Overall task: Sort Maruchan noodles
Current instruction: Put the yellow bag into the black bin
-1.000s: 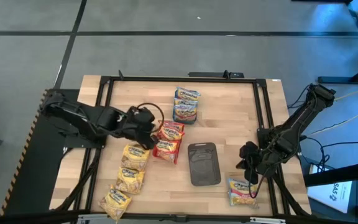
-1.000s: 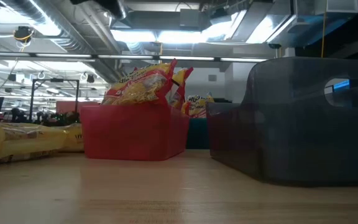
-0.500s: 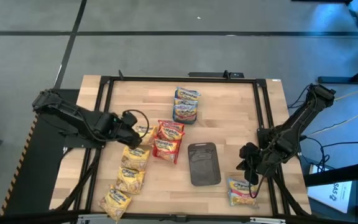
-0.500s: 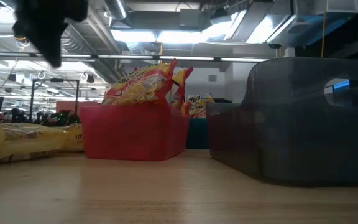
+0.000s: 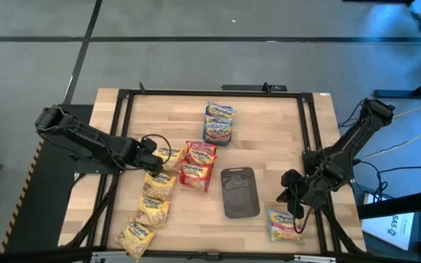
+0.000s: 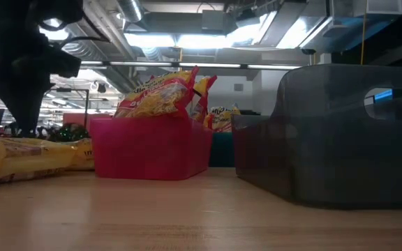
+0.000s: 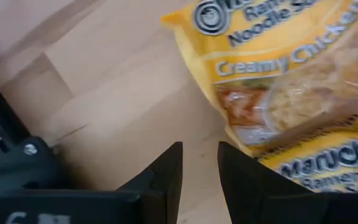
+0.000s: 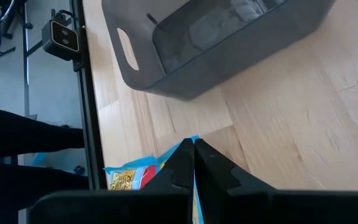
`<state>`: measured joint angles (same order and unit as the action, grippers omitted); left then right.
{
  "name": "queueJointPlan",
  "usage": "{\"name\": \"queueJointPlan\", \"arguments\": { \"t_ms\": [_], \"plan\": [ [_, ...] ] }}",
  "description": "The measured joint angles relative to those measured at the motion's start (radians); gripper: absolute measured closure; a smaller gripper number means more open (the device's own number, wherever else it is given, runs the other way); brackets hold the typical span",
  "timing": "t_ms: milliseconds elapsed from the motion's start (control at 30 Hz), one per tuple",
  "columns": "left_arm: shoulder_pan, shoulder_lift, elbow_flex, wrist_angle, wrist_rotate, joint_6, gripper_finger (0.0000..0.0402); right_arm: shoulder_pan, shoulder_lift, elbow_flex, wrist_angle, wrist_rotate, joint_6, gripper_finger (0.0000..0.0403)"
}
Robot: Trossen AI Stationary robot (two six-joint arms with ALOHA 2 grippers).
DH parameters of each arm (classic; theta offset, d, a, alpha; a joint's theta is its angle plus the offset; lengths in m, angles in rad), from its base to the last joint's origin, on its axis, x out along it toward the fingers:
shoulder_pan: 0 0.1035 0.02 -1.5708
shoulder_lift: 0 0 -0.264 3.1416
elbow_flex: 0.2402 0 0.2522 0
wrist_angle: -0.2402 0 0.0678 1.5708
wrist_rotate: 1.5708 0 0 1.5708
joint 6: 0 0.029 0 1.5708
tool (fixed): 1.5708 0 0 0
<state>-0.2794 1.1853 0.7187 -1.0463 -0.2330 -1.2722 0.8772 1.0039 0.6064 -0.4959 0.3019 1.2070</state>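
Several yellow Maruchan noodle packets [image 5: 157, 196] lie flat in a row on the wooden table's near left. My left gripper [image 7: 200, 163] points down, open, beside the farthest yellow packet [image 7: 278, 87], with bare table between its fingers. It also shows in the high view [image 5: 153, 155] and as a dark shape in the low view [image 6: 21, 77]. Red packets fill a pink tray [image 5: 198, 166], and blue-and-pink packets lie on a teal tray [image 5: 219, 123]. At the near right, my right gripper [image 8: 193, 149] is shut and empty above a blue-and-pink packet [image 5: 283, 224]. My right gripper holds nothing between its two shut fingers, slanting down from the table's right. The packet [image 8: 135, 178] lies low by the table's near right corner, and the fingers hide part of it.
A grey tray [image 5: 240, 192] stands between the pink tray and my right gripper. In the low view it [image 6: 340, 136] fills the right half. A black frame [image 5: 123, 131] runs around the table. A person's dark clothing [image 8: 23, 149] shows beyond the table's edge.
My left gripper has come down and toward the table's left edge, from beside the pink tray to the farthest yellow packet, tipping to point more steeply down. In the low view it has dropped into the picture from above.
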Motion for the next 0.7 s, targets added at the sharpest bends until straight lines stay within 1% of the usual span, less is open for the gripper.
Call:
{"name": "queueJointPlan", "arguments": {
  "t_ms": [233, 400, 567, 700],
  "plan": [
    [0.005, -0.001, -0.009, 0.005, 0.005, -0.001, 0.0305, 0.0, 0.0, 0.0, 0.0, 0.001, 0.001, 0.0391],
    [0.05, -0.001, -0.009, 0.023, -0.004, 0.024, 0.0305, 0.0, 0.0, 0.0, 0.0, 0.002, 0.023, 0.0391],
    [0.135, -0.012, -0.044, 0.161, -0.001, 0.079, 0.0305, 0.0, 0.0, 0.0, 0.003, 0.002, 0.023, 0.0391],
    [0.215, -0.032, -0.111, 0.305, 0.107, 0.127, 0.0305, 0.0, 0.0, 0.0, 0.036, 0.001, 0.023, 0.0391]
  ]
}}
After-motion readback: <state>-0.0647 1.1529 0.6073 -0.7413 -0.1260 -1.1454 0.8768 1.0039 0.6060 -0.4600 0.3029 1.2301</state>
